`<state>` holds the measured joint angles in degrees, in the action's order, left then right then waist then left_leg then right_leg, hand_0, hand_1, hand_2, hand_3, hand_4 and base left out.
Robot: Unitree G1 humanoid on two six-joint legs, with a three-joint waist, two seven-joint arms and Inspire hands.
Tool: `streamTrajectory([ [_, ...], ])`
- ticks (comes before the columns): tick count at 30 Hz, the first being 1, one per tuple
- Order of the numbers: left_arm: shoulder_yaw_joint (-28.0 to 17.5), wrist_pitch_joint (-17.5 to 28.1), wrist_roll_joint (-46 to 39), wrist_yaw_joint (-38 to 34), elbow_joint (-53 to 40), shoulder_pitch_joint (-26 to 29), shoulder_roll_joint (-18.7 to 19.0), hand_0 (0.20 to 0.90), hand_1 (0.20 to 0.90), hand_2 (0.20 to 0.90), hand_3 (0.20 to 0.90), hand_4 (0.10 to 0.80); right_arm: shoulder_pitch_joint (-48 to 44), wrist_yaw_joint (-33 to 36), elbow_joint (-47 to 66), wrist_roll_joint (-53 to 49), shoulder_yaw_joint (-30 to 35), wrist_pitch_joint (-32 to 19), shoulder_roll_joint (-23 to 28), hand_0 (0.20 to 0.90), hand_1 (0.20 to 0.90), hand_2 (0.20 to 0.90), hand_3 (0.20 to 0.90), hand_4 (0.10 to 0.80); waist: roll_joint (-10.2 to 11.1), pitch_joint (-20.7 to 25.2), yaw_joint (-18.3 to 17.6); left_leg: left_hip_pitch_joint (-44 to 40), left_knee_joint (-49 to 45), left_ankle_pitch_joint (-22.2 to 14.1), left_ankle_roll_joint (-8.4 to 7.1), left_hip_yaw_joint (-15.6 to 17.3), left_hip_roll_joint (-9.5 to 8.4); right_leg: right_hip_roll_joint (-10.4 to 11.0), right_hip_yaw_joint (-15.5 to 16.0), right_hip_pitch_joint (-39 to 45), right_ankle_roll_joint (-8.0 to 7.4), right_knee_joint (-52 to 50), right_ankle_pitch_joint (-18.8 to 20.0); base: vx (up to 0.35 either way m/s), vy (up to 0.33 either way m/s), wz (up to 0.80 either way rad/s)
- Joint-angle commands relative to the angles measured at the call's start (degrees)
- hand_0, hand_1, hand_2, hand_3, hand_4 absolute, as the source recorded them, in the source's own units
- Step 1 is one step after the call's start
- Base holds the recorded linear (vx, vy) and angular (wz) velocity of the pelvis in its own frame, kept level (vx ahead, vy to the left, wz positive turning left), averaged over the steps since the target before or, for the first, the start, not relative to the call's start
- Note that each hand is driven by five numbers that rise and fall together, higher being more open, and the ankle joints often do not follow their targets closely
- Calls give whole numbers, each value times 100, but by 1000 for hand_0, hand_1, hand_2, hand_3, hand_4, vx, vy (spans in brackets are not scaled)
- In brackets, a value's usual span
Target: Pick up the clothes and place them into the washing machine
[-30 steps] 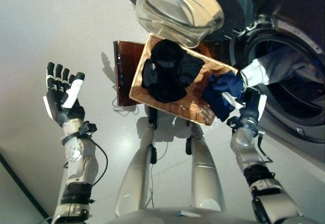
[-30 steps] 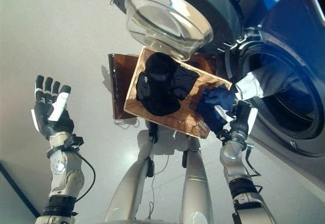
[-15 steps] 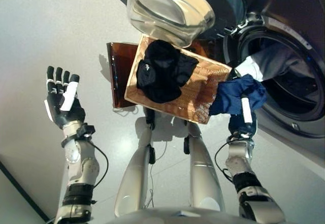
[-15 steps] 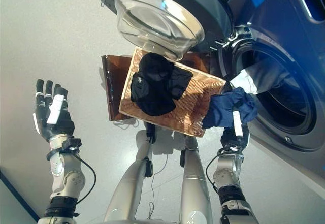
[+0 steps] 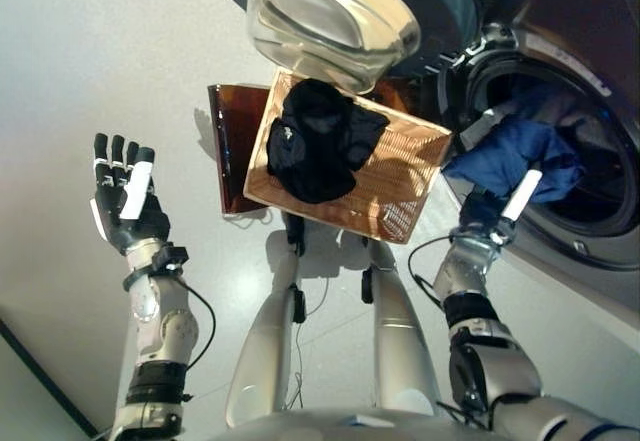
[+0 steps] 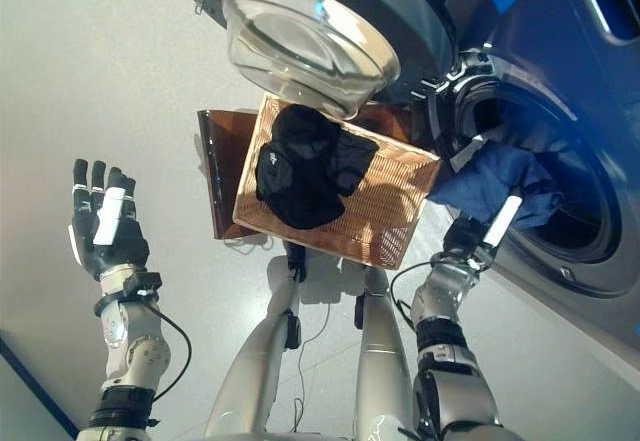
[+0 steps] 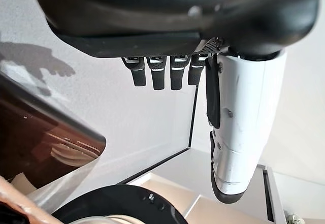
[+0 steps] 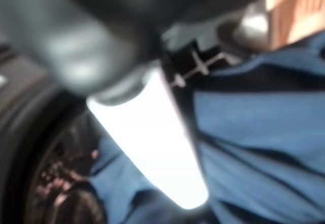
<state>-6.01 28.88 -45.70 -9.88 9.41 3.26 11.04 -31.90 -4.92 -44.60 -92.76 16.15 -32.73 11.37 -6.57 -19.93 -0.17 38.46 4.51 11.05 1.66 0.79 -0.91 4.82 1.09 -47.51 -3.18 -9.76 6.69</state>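
Since a second ago the right hand [image 5: 505, 216] is carrying the blue garment [image 5: 510, 151] away from the corner of the wicker basket [image 5: 400, 176] and up to the mouth of the washing machine drum [image 5: 600, 176]. Its thumb and fingers are clamping a fold of the cloth, which is bunching above the hand and spilling over the door seal, partly inside the opening. The left hand [image 5: 122, 199] is hanging well off to the side over the bare floor, fingers straight and holding nothing.

As a judgement, the garment is handling as light, limp fabric: it is sagging and folding wherever unsupported, so a pinch on a gathered bunch looks safer than a hold on an edge, and trailing ends could be catching on the seal.

Counting: one blue garment in hand; one dark heap of black clothes [image 5: 318, 141] lying in the basket, pieces not separable; one basket, resting on one brown stand [image 5: 228, 156]; one glass-fronted door [image 5: 335, 16] swinging open above.
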Motion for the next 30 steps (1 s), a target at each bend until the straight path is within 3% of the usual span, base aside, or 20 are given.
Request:
streamTrajectory([
  [1, -240, 392, 87, 67, -339, -121, 384, 900, 900, 900, 900, 800, -84, 134, 33, 62, 334, -684, 748, 200, 200, 200, 200, 300, -147, 469, 180, -93, 49, -576, -456, -37, -81, 167, 164, 21, -184, 483, -210, 0, 0, 0],
  [7, -248, 327, 87, 117, -399, -226, 605, 900, 900, 900, 900, 800, -846, 813, -195, 375, 463, -858, 1657, 200, 200, 200, 200, 300, -163, 546, 280, -71, 49, -572, -483, -38, -68, 163, 136, -29, -166, 453, -221, 2, -30, 1],
  [15, -290, 251, 140, 66, -564, -367, 751, 900, 900, 900, 900, 800, -1364, 1702, -302, 773, 589, -1169, 2393, 200, 200, 200, 200, 300, -206, 633, 318, -34, 49, -576, -486, -45, -52, 153, 109, -161, -148, 314, -275, 0, 0, 0],
  [19, -339, 239, 104, 50, -644, -460, 819, 900, 900, 900, 900, 800, -1554, 1990, -400, 881, 645, -1277, 2721, 200, 200, 200, 200, 300, -219, 659, 339, -16, 49, -585, -483, -32, -50, 161, 116, -187, -149, 302, -278, 0, 0, 0],
  [25, -305, 230, 74, 36, -672, -469, 811, 900, 900, 900, 900, 800, -1580, 2100, -400, 1071, 481, -1216, 2747, 200, 200, 200, 200, 300, -215, 689, 329, -24, 49, -597, -466, 2, -47, 152, 99, -218, -151, 290, -255, 2, 7, -3],
  [26, -302, 230, 84, 42, -681, -445, 817, 900, 900, 900, 900, 800, -1574, 2134, -480, 1212, 427, -1128, 2785, 472, 472, 472, 472, 494, -205, 694, 325, -28, 49, -600, -462, 8, -45, 152, 106, -228, -151, 290, -250, 0, 0, 0],
  [27, -297, 239, 85, 43, -683, -437, 818, 900, 900, 900, 900, 800, -1612, 2160, -497, 1264, 376, -1118, 2797, 900, 900, 900, 900, 800, -209, 701, 335, -28, 49, -601, -459, 7, -46, 149, 100, -236, -149, 290, -248, 0, 0, 0],
  [30, -316, 241, 119, 42, -709, -442, 809, 900, 900, 900, 900, 800, -1609, 2147, -435, 1368, 290, -1072, 2773, 900, 900, 900, 900, 800, -211, 695, 333, -28, 49, -608, -453, 13, -50, 145, 94, -255, -148, 286, -236, 0, 0, 0],
])
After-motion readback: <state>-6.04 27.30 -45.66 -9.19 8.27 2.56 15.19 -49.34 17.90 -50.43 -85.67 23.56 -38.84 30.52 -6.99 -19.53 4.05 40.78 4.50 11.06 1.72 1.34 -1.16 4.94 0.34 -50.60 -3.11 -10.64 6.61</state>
